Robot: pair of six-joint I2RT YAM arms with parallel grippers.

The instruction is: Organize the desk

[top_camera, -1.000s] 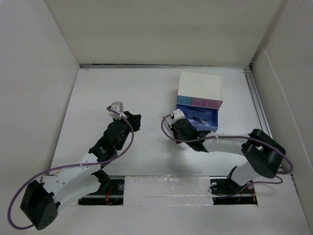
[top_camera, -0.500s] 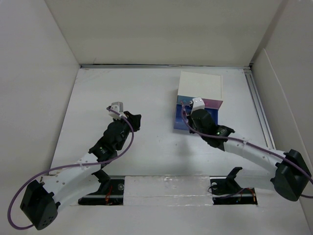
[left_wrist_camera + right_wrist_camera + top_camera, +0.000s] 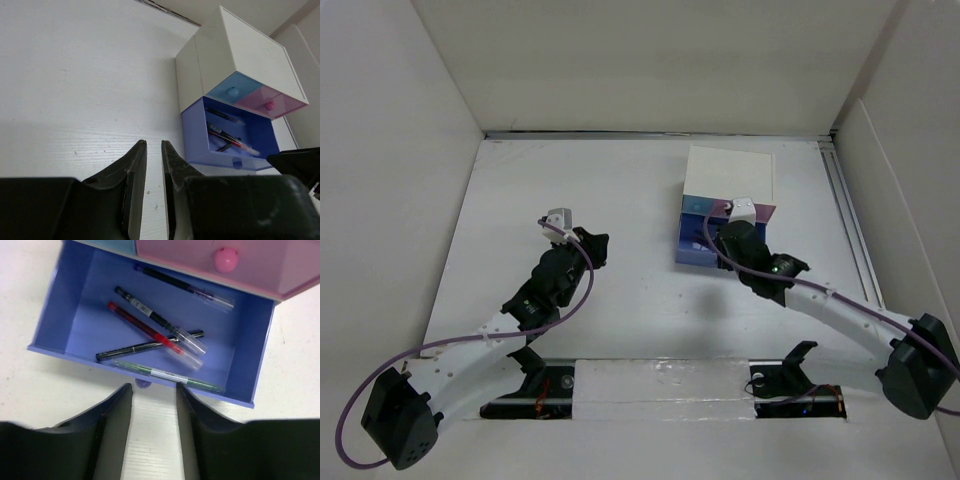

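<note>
Open blue drawer (image 3: 696, 246) partly under right arm (image 3: 820, 300)

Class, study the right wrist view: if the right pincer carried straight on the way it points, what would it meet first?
Probably the front wall of the open blue drawer, by its small knob, just ahead of the right pincer. Depth is unclear, so the desk might come first.

White links and black joint housings are seen on the left arm (image 3: 465, 358) and right arm (image 3: 840, 310). A purple cable (image 3: 365, 380) is looped along each. The fingers (image 3: 110, 435) are matte black.
</note>
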